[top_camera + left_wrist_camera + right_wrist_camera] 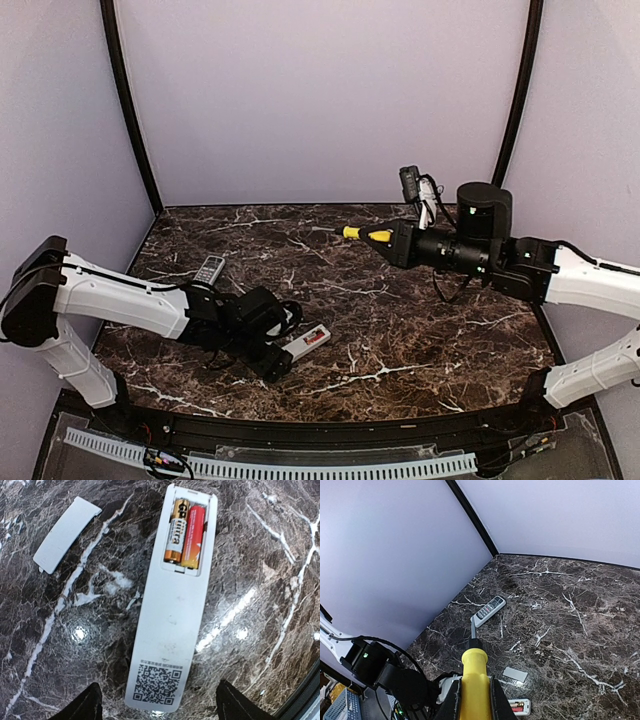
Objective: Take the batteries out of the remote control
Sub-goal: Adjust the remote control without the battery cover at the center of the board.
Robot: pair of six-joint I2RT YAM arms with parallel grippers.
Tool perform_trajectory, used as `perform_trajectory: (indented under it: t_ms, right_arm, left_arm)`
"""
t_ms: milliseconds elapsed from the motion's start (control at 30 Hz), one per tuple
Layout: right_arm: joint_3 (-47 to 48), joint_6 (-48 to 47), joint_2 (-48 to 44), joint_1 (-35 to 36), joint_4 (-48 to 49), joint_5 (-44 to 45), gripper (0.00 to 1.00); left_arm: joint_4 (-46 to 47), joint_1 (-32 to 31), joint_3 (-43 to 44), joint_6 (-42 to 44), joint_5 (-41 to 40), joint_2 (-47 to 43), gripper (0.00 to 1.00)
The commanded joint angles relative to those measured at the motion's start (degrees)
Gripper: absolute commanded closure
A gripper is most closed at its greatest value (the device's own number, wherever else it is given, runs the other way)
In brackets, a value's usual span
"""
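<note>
Closest to the arm bases, we see the left gripper (159, 702) held low over the dark brown marble-patterned tabletop (260, 630). Its two black fingers (87, 705) are spread wide apart and clamp nothing. They stand on either side of the near end of a long white plastic remote control (172, 625), with bare tabletop showing between each finger and the casing. The remote lies back-side up, with a printed square code at the end by the fingers.

At its other end the compartment is open, and there we find the two slim cylindrical batteries side by side, both seated in it. A gold, black and white cell (176, 530) sits on the left of the wrist view, and a red cell (194, 535) touches it on the right. A small flat pale grey cover plate (66, 532) lies loose on the tabletop beside the remote, apart from it.

Farther back and to the left, we note a second, grey remote with rows of buttons (209, 268), face up and well apart from the white one. Farther still, toward the right, the right gripper (475, 695) hangs above the tabletop. It is closed tight on the thick handle of a yellow-handled stick tool (475, 667), whose thin metal tip points leftward across the tabletop. Pale lilac walls (320, 100) close the back.
</note>
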Motion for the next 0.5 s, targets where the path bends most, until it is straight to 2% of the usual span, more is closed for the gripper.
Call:
perform_trajectory:
  t_ms: [0,267,467]
  right_arm:
    - [-0.78,0.11,-1.23,-0.33,1.80,0.92,1.00]
    - [-0.91,0.24,-1.42,-0.38,1.44,0.98,1.00]
    - [-1.36,0.24,-2.14,-0.40,0.87,2.57,1.00]
  left_arm:
    - [-4.79,-0.30,1.55,0.10,-2.42,1.83,0.22]
    - [-5.32,-0.23,1.53,1.00,-6.36,2.60,0.22]
    - [-5.80,1.04,1.17,0.99,-8.58,2.48,0.27]
